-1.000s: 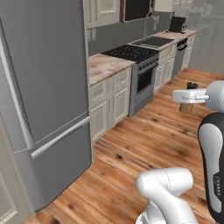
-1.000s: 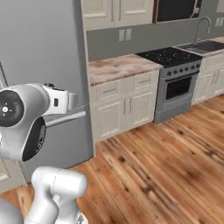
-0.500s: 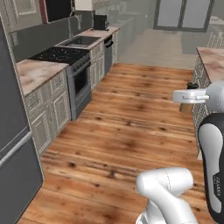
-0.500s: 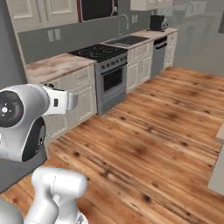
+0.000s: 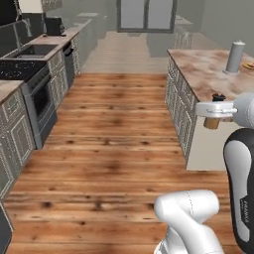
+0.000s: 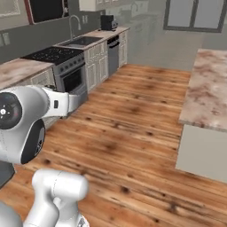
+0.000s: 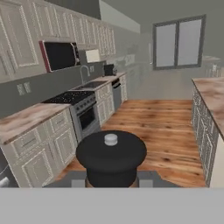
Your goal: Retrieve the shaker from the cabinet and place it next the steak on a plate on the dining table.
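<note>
Gripping tan round shaker [image 5: 212,122], dark-capped

Matt wooden shaker [image 5: 212,122] with smooth dark cap; glossy marbled-stone dining table [image 5: 208,74]; polished plank floor [image 5: 114,134].

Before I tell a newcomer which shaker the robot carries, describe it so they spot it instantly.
Find the pink-brown marbled dining table on the right. Beside its near end, the shut tool holds the shaker: tiny, tan-brown, dark-capped, unlike the tall grey cylinder standing on the tabletop.
</note>
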Controlling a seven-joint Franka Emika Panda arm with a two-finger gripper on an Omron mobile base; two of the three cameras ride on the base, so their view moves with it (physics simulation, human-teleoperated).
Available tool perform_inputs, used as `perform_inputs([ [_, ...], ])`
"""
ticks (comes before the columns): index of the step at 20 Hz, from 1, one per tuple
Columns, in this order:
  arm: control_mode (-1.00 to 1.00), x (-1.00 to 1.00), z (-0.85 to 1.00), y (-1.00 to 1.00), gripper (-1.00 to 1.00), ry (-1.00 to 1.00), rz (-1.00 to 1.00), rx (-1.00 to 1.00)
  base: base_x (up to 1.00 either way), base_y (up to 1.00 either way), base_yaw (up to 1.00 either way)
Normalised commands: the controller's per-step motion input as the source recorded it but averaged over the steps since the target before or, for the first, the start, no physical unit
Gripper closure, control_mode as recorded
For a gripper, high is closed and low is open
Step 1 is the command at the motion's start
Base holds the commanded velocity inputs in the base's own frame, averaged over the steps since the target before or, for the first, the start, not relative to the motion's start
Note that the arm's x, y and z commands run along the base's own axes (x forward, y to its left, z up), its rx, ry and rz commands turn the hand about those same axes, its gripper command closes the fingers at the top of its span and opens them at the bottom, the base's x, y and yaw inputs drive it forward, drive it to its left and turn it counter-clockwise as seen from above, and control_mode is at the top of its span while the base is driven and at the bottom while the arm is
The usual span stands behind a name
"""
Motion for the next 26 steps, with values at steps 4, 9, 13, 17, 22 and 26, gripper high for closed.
perform_inputs([
  [4, 1.0, 0.0, 0.0, 0.0, 1.0, 0.0, 0.0, 0.0, 0.0, -0.11, -0.27],
  [9, 1.0, 0.0, 0.0, 0.0, 1.0, 0.0, 0.0, 0.0, 0.08, -0.56, -0.14],
  [13, 1.0, 0.0, 0.0, 0.0, 1.0, 0.0, 0.0, 0.0, 0.18, -0.93, -0.04],
  [17, 1.0, 0.0, 0.0, 0.0, 1.0, 0.0, 0.0, 0.0, 0.26, -1.0, -0.02],
  [22, 1.0, 0.0, 0.0, 0.0, 1.0, 0.0, 0.0, 0.0, 0.35, -1.0, -0.06],
  [26, 1.0, 0.0, 0.0, 0.0, 1.0, 0.0, 0.0, 0.0, 0.36, -1.0, -0.08],
])
